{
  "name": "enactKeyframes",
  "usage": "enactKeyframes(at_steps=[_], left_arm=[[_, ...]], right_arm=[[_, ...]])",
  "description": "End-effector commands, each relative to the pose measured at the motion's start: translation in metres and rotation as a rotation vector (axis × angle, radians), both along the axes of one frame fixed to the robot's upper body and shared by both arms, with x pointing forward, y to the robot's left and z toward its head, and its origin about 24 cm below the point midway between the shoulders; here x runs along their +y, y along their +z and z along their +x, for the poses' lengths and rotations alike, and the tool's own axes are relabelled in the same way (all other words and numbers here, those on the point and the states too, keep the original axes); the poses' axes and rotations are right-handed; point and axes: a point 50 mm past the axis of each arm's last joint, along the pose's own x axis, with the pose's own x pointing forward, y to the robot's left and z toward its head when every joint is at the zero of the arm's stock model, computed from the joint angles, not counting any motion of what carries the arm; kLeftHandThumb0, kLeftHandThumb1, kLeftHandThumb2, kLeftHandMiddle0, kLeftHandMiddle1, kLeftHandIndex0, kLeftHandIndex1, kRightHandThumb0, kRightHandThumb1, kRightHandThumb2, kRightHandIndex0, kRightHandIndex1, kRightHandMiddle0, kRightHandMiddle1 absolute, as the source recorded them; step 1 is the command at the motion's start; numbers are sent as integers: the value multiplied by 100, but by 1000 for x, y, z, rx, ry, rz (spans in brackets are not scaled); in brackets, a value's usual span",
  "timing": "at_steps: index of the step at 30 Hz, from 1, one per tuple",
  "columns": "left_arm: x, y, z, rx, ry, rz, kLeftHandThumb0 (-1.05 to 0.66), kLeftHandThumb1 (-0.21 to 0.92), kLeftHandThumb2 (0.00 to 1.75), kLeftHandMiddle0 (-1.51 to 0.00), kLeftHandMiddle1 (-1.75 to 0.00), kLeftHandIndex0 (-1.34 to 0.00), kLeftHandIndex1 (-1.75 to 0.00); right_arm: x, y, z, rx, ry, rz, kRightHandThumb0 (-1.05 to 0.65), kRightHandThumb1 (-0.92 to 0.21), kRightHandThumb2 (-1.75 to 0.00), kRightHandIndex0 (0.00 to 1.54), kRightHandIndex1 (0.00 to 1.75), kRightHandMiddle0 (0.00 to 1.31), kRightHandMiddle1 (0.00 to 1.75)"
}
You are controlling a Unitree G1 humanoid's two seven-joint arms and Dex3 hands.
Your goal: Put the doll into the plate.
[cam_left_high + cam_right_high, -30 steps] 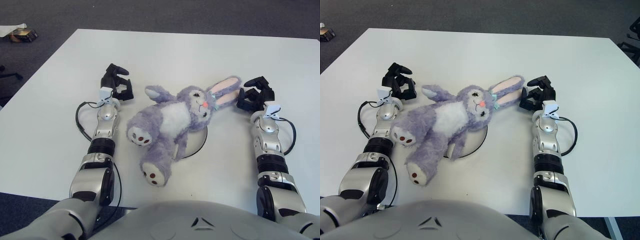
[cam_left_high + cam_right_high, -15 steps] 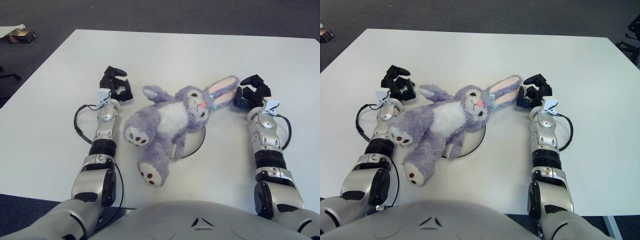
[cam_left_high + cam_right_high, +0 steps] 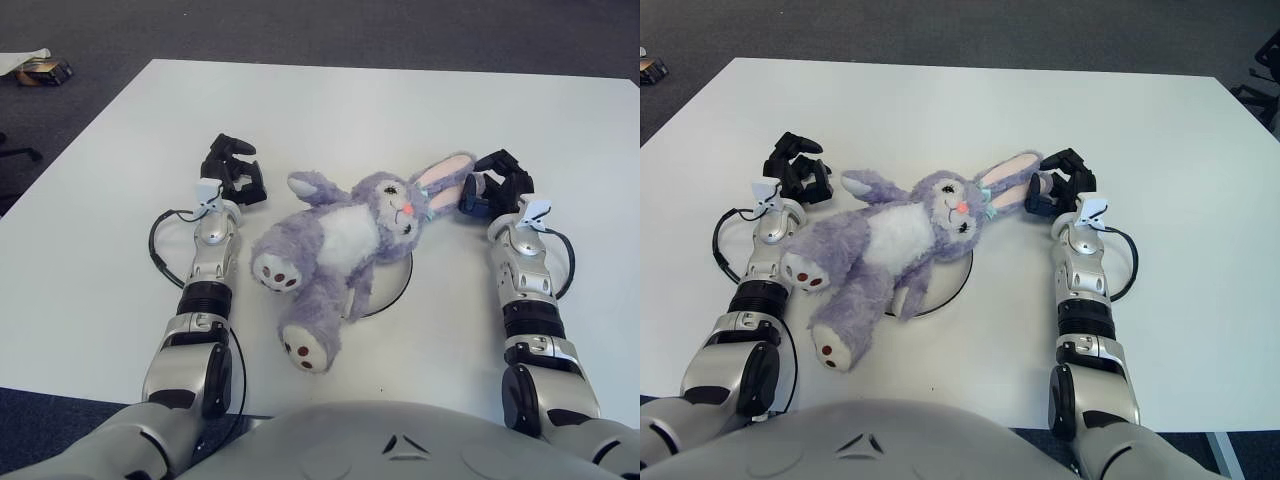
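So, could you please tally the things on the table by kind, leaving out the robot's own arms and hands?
Purple plush bunny doll: 1
White plate, mostly hidden under the doll: 1
Total: 2

A: What lies around the white table (image 3: 330, 110)?
B: Dark grey carpet floor (image 3: 300, 30), across the top of the frame and down the left side.
A: Anything on it?
B: A small brown-and-white object (image 3: 38, 68), upper left; too small to identify.
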Motion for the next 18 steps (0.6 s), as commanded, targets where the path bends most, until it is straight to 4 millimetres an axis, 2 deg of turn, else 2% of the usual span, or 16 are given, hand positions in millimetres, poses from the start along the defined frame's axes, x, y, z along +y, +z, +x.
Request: enactKeyframes(at_steps=[1,18], left_arm=[[1,-22,-10,96,2,-6,-1,25,140,-55,-175,-53,-175],[-3,-22,-13,107,-43,5,-1,26,139,-54,-175,-53,-175]], right_arm=[[7,-38,-16,170,4,56,-1,-5,-158,80,175,66,160],[6,-47,-16,210,19,21,-1,2,-165,85,175,72,158]])
